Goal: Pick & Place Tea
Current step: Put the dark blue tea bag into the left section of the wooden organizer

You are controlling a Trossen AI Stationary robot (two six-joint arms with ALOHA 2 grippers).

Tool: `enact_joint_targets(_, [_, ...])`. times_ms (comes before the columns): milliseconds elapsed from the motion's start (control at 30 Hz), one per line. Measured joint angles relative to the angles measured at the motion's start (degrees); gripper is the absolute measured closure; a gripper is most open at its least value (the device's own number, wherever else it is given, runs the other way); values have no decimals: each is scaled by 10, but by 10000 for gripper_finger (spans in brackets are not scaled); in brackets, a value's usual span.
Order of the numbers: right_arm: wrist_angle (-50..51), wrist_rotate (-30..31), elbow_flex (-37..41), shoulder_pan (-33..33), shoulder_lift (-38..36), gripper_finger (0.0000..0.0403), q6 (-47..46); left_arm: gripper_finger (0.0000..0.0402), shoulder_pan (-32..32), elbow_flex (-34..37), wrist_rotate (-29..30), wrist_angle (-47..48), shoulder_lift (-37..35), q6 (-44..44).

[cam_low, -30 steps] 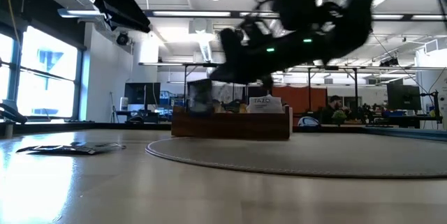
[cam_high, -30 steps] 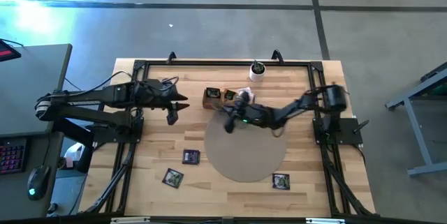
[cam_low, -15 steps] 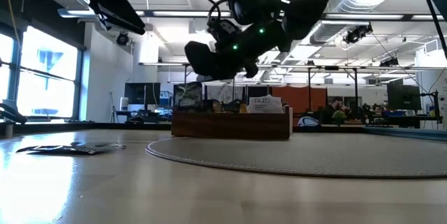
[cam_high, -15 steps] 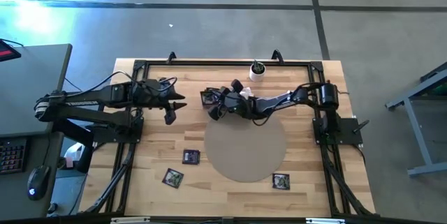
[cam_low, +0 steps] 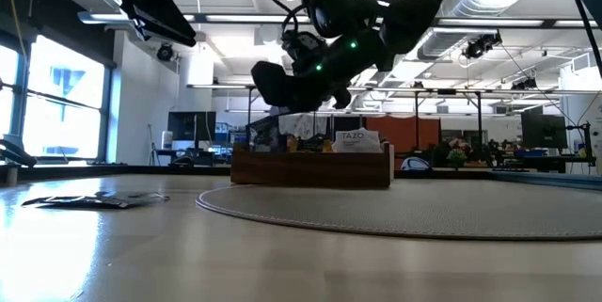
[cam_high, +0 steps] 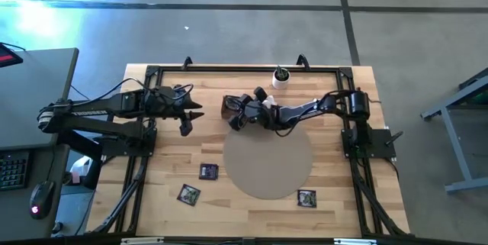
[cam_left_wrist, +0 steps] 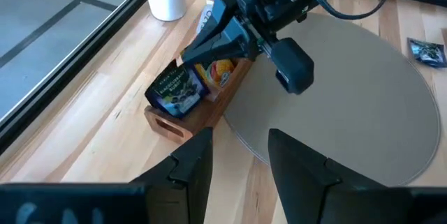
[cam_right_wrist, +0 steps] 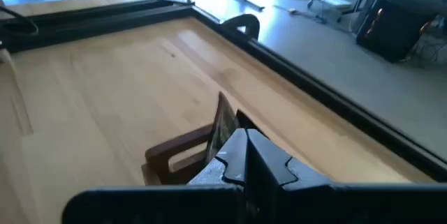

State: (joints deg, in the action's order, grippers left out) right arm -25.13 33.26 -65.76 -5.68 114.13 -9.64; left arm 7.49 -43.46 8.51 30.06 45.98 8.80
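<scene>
Three dark flat square tea sachets (cam_high: 207,171) lie at the lower centre of the high view, around the round grey mat (cam_high: 268,156), well apart from both grippers. Above the mat's upper edge the right gripper (cam_high: 239,112) hovers over the brown wooden tea box (cam_left_wrist: 199,97), its fingers pressed together on a dark sachet (cam_right_wrist: 223,130), arm stretched leftward. At left, the left gripper (cam_high: 187,115) waits with fingers spread, holding nothing.

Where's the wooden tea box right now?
High view: the wooden box sits at the round mat's far left edge, under the right gripper, with the plant cup beyond.
</scene>
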Motion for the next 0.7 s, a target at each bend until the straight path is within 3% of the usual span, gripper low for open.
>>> enact_joint_targets(233, [9,-7,0,-11,0,392,-3,264,0,0,0,0,0,0])
enact_joint_targets(700, [12,-19,-1,3,-24,308,74,264,0,0,2,0,0,0])
